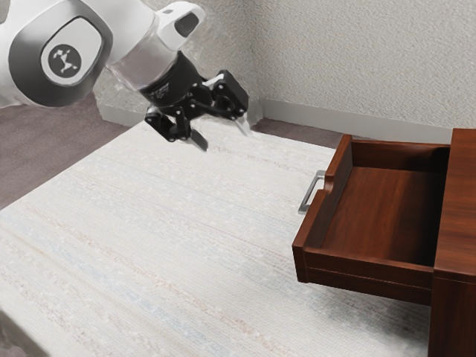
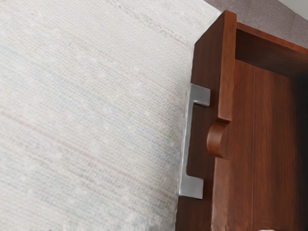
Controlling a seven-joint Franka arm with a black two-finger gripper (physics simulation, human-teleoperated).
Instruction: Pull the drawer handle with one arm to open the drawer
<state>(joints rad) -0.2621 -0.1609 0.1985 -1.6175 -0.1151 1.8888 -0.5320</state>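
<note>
The dark brown wooden drawer (image 1: 379, 216) stands pulled far out of its brown wooden cabinet (image 1: 455, 245) at the exterior view's right, its inside bare. The grey metal bar handle (image 1: 311, 192) on its front faces the pale woven table top (image 1: 149, 245). The black two-finger gripper (image 1: 222, 134) hangs well apart from the handle, toward the far left, with fingers spread and nothing between them.

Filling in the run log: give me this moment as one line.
drawer: open, pulled out of cabinet | handle: free | jaws: open, away from handle, above table
</note>
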